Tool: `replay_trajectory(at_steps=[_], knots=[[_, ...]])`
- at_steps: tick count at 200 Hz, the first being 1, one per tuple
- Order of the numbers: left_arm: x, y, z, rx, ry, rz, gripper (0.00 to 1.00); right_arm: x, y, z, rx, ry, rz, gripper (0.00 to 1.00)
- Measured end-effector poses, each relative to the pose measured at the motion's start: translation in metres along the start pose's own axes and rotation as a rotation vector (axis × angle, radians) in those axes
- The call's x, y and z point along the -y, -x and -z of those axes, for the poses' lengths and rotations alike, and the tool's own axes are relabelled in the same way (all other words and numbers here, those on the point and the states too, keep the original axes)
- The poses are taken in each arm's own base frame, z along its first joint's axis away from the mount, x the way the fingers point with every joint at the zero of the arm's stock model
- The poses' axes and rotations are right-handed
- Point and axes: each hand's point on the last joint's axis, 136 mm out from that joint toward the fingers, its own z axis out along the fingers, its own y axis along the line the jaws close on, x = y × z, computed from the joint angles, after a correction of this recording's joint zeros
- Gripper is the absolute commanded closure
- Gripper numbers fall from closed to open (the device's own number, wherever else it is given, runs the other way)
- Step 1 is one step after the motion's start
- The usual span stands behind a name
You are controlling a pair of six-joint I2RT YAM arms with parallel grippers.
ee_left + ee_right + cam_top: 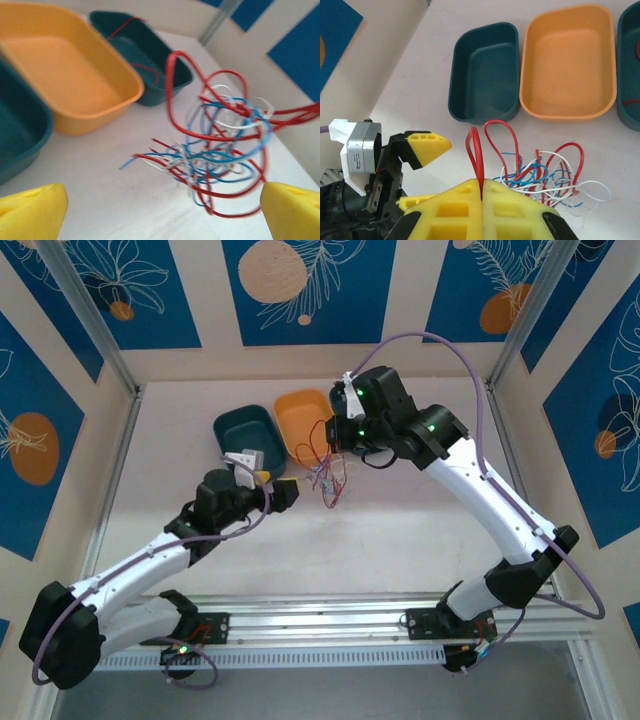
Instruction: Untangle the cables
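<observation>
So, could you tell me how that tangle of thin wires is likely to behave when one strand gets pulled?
The cables look thin and stand in open curls, so they are probably springy rather than stiff. Their loops interlock, so one pulled strand would likely drag the whole clump. The right gripper pinches just one red loop, which suggests little weight.

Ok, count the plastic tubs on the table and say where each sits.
3. In the right wrist view: a dark teal plastic tub at left, an orange plastic tub in the middle, a second teal tub cut off at the right edge.
</observation>
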Motion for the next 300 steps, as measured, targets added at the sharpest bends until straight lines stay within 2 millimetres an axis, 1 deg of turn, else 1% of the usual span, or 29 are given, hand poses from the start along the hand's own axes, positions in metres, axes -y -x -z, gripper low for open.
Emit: replay_trajectory(at_steps=[17,43,64,87,98,109,118,128,133,155,159,165,178,192,206,215,221,254,269,287,300], knots=[[0.011,0.006,-0.001,0.018,-0.059,-0.033,0.01,-0.003,0.004,0.006,0.022,0.026,-0.001,1.0],[0.016,0.006,-0.014,0.024,-0.103,-0.034,0.0,-0.007,0.003,0.008,0.033,0.06,-0.001,1.0],[0.021,0.001,-0.027,0.019,-0.143,-0.011,0.0,-0.009,0.0,0.003,0.027,0.08,-0.004,1.0],[0.024,-0.011,-0.041,-0.012,-0.171,-0.001,0.0,-0.008,-0.007,-0.004,0.005,0.099,-0.016,1.0],[0.025,-0.016,-0.047,-0.034,-0.174,0.0,0.09,-0.01,-0.008,-0.006,-0.001,0.11,-0.024,1.0],[0.024,-0.022,-0.052,-0.054,-0.174,-0.001,0.22,-0.011,-0.007,-0.006,0.002,0.119,-0.029,1.0],[0.023,-0.028,-0.054,-0.069,-0.173,-0.008,0.31,-0.011,-0.005,-0.006,0.005,0.125,-0.033,1.0],[0.021,-0.031,-0.056,-0.081,-0.168,0.002,0.34,-0.01,-0.005,-0.006,0.006,0.123,-0.034,1.0],[0.021,-0.032,-0.057,-0.084,-0.167,-0.002,0.38,-0.01,-0.005,-0.006,0.006,0.122,-0.034,1.0],[0.016,-0.037,-0.058,-0.088,-0.147,0.005,0.63,-0.004,-0.002,-0.006,0.016,0.101,-0.042,1.0],[0.015,-0.039,-0.058,-0.091,-0.144,0.001,0.65,-0.003,-0.002,-0.006,0.018,0.097,-0.046,1.0],[0.012,-0.042,-0.058,-0.095,-0.136,0.0,0.66,0.0,-0.001,-0.006,0.02,0.09,-0.05,1.0],[0.005,-0.052,-0.059,-0.113,-0.117,0.011,0.74,0.007,0.0,-0.007,0.026,0.068,-0.061,1.0],[-0.005,-0.068,-0.062,-0.147,-0.086,0.029,0.82,0.015,-0.001,-0.006,0.028,0.046,-0.071,1.0],[-0.016,-0.083,-0.064,-0.182,-0.054,0.047,0.82,0.022,-0.001,-0.002,0.033,0.022,-0.082,1.0],[-0.023,-0.092,-0.066,-0.204,-0.033,0.059,0.78,0.027,-0.001,0.002,0.041,0.006,-0.087,1.0],[-0.027,-0.098,-0.067,-0.215,-0.019,0.068,0.78,0.03,0.0,0.006,0.048,-0.003,-0.089,1.0],[-0.045,-0.128,-0.068,-0.283,0.035,0.113,0.77,0.042,0.01,0.037,0.129,-0.045,-0.103,1.0],[-0.049,-0.136,-0.069,-0.303,0.049,0.127,0.77,0.047,0.015,0.052,0.169,-0.057,-0.111,1.0],[-0.052,-0.142,-0.071,-0.314,0.058,0.146,0.77,0.05,0.02,0.069,0.209,-0.061,-0.118,1.0],[-0.053,-0.143,-0.072,-0.314,0.06,0.155,0.73,0.052,0.024,0.076,0.226,-0.066,-0.122,1.0]])
